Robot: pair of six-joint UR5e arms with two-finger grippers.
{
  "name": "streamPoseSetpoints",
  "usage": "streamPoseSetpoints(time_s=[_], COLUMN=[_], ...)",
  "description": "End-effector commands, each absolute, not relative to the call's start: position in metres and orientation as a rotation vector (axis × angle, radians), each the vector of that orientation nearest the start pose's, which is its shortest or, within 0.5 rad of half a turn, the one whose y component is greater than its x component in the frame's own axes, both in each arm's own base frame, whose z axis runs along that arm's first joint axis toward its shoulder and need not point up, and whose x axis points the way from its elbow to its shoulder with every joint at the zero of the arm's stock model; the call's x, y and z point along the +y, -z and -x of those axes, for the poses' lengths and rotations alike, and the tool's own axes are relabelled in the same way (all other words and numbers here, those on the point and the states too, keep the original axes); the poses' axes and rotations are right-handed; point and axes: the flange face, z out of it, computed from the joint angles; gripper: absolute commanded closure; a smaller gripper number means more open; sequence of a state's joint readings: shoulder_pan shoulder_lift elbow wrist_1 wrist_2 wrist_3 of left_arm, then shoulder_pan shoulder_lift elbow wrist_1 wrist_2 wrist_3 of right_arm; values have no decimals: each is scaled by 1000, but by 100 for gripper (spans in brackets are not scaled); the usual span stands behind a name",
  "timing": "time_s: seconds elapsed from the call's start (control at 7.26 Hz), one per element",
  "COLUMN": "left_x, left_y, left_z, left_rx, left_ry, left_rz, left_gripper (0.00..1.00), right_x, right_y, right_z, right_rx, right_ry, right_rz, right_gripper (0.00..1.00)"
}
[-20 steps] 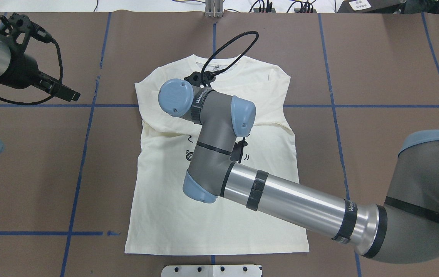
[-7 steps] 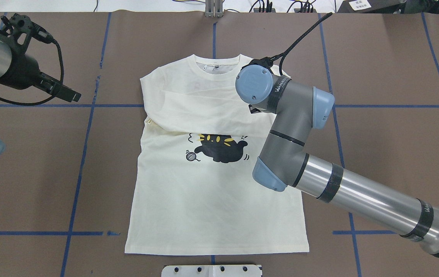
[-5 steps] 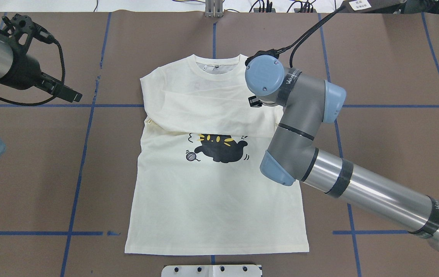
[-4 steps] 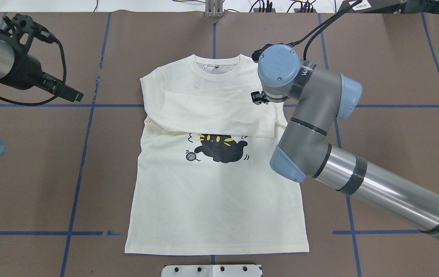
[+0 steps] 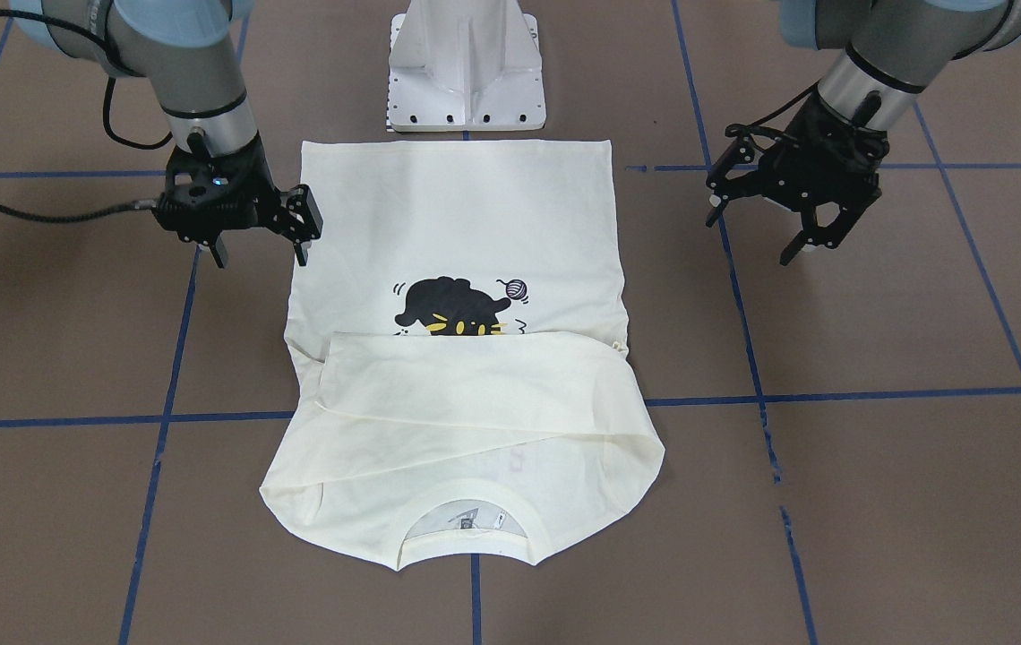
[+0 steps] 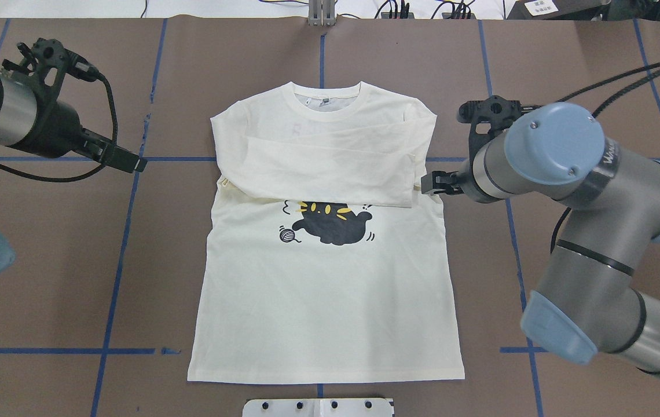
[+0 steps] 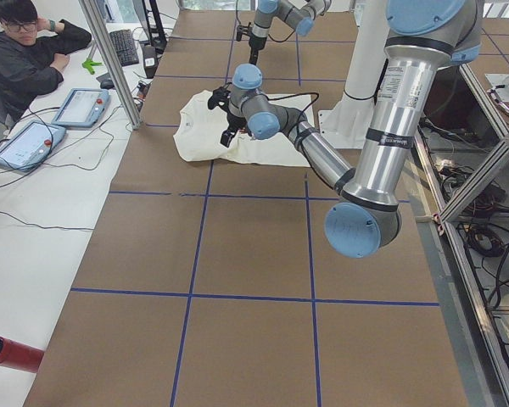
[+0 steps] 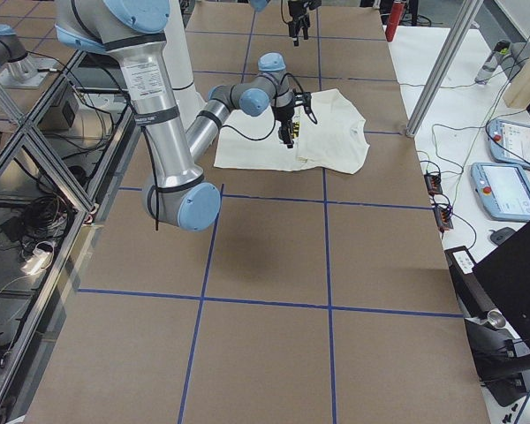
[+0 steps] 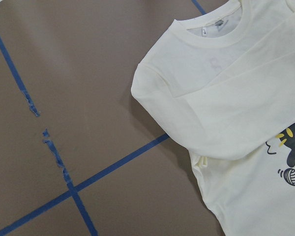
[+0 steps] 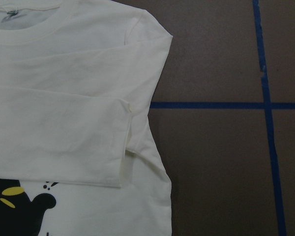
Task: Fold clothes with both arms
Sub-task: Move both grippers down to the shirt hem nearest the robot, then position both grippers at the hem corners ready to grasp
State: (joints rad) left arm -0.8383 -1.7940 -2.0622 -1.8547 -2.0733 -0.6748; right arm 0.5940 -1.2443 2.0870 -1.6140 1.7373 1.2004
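The brown surface, gridded with blue tape, carries the cream shirt, which lies flat and face up at the middle. Its hem is toward the white pedestal base and its collar points away from it.

The right arm reaches in to the shirt's edge on its own side. A band on it bears white lettering that I can't read in full. The left arm stays off the shirt on the opposite side.

Both sleeves are folded across the shirt's chest and cover whatever is printed there. Only a faint pink trace shows through, and it is not legible.

The right pincer is spread wide and empty, just beside the shirt's edge. The left pincer is also apart and empty, well clear of the shirt.

Below the sleeves on the shirt, the black cat and its yarn ball show. The collar label is too small to read.
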Motion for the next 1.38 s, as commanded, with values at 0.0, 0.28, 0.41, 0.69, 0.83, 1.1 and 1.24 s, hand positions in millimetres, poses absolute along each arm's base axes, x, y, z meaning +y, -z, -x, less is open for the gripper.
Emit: streamPoseSetpoints(time_s=[0.0,0.28,0.41,0.69,0.83,1.1,1.24], left_x=[-347,-267,-228,-173,-165,-162,-162], left_y=[-261,-277,-288,-314,-327,-348,-352], left_z=[-323,-380,-407,-452,-463,-475,-476], left_rx=[1087,1167,1161,1114,1085,1039,1029], left_ry=[-94,118,223,314,298,281,276], left_rz=[-305,-213,-133,-102,-94,-100,-103], left_gripper=[1,14,25,35,35,38,38], right_x=[-320,-239,-206,-193,-194,-194,-194], right_y=[-262,-283,-286,-286,-286,-286,-286], right_z=[378,385,398,405,404,404,404], right_rx=[-911,-1007,-1017,-1022,-1020,-1020,-1020], right_ry=[-259,-394,-481,-478,-479,-479,-479], right_rz=[-161,-161,-170,-187,-190,-188,-191], right_gripper=[0,2,2,0,0,0,0])
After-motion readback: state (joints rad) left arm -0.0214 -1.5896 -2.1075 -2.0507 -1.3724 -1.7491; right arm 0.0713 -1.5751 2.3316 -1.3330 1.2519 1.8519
